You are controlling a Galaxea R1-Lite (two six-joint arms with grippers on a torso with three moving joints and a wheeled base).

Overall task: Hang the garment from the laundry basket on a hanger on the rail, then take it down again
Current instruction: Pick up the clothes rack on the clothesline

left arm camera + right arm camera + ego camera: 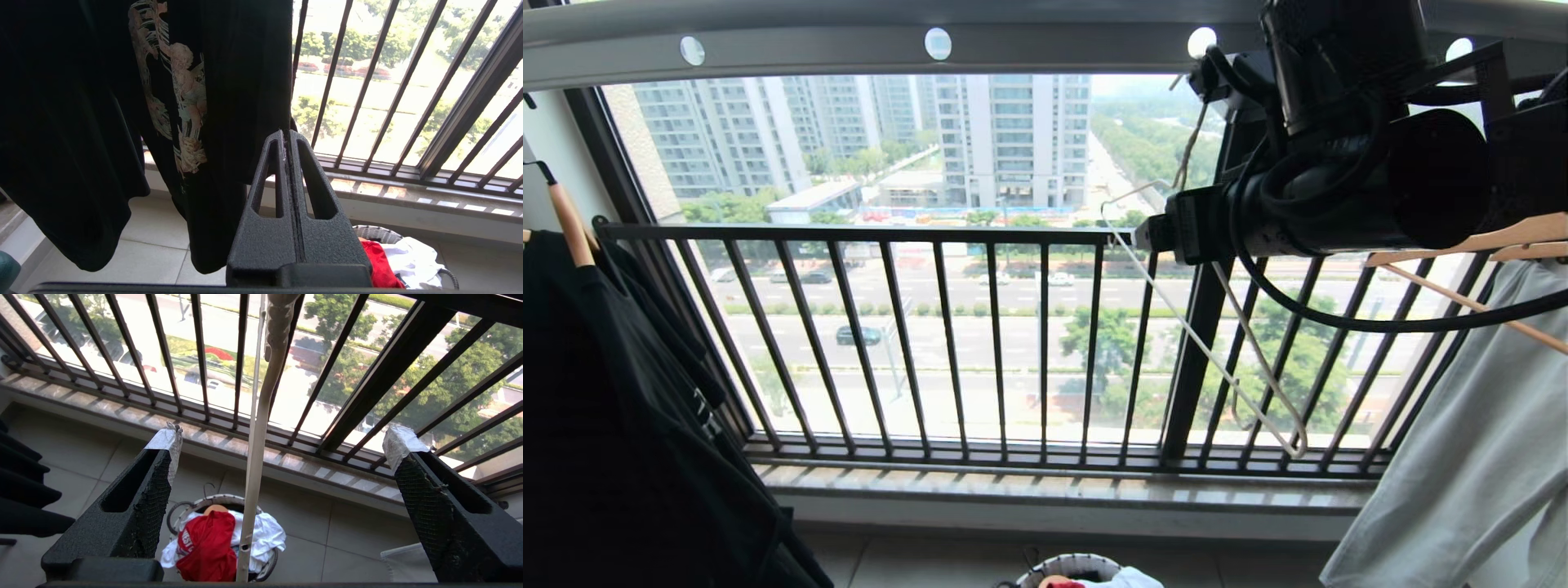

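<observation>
The left gripper [289, 163], black and wedge-fingered, hangs low with its two fingers pressed flat together on nothing, just beside a black T-shirt with a pale figure print [179, 106]. On the tiled floor [359, 543] beyond it stands the small round white laundry basket with a woven rim [186, 510], and the red short-sleeved T-shirt [208, 547] lies crumpled on top, over a white garment [265, 535]. Higher up, the right gripper [282, 453] is raised near the rail, its taped fingers [167, 441] spread wide apart. The thin off-white wire hanger [257, 457] hangs between them, touching neither finger as far as the wrist view shows. In the head view the hanger dangles below the long grey metal rail with round holes [849, 41], beside the right arm. Behind stands the dark vertical-barred window railing [947, 343]; a wooden hanger with a pale grey garment [1462, 457] hangs on the right.
</observation>
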